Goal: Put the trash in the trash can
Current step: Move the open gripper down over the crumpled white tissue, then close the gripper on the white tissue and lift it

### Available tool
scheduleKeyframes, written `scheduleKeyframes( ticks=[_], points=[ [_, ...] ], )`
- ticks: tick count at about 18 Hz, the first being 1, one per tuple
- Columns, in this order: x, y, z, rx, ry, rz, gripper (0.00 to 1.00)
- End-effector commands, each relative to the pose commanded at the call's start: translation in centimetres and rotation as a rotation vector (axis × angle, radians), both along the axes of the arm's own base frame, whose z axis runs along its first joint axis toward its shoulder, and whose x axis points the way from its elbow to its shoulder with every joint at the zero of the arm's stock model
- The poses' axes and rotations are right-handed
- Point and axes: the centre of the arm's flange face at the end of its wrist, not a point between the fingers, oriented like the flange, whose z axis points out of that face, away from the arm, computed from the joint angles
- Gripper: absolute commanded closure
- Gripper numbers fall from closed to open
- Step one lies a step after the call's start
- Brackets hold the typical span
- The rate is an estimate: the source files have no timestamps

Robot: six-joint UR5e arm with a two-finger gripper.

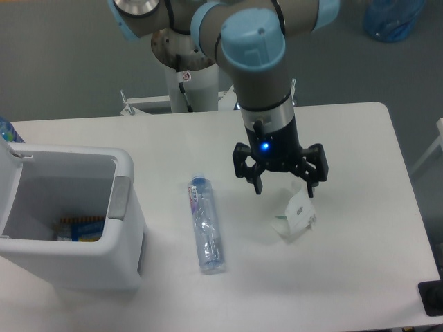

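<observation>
The wrapper (295, 216) lies right of the frame's centre on the white table (360, 263). It is small, white and crumpled, with a raised, folded upper flap carrying green print and a green-edged corner at its lower left. The bottle (205, 224) lies left of it, near the middle of the frame: clear, crushed flat, long axis running almost top to bottom, blue cap at the upper end with a coloured label just below. The two are well apart, with bare tabletop between them.

The gripper (284, 191) hangs from the arm above the wrapper's upper edge, a blue light glowing on its body. Its black fingers (257, 181) are spread wide and hold nothing; the right-hand fingertip overlaps the wrapper's top flap in the picture, while the left one stands over bare table. Whether any finger touches the wrapper cannot be told.

The can (73, 270) fills the lower left of the frame, white with rounded corners and a grey panel on the side facing the bottle. Its mouth is open, the lid tipped back at the far left edge, and something with blue and yellow print lies at the bottom. A strip of table separates it from the bottle.

Right of the wrapper the table runs open to its rounded right edge; below both items bare surface reaches the frame's bottom.
</observation>
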Motion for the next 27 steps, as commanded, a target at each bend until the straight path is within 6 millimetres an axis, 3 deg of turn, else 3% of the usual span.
scheduleKeyframes(
  ticks=[6, 11, 18, 23, 25, 27],
  points=[
    [-3.3, -2.3, -6.5, -0.153, -0.043, -0.09, 0.0],
    [-4.5, -2.3, -11.0, -0.21, -0.078, -0.101, 0.0],
    [-5.4, -2.9, -15.8, -0.246, -0.136, -0.09, 0.0],
    [-5.3, -2.9, -16.8, -0.24, -0.127, -0.089, 0.0],
    [-5.4, -2.9, -16.8, -0.24, -0.127, -0.089, 0.12],
    [-5.5, -2.9, -16.8, -0.242, -0.128, -0.086, 0.38]
  ],
)
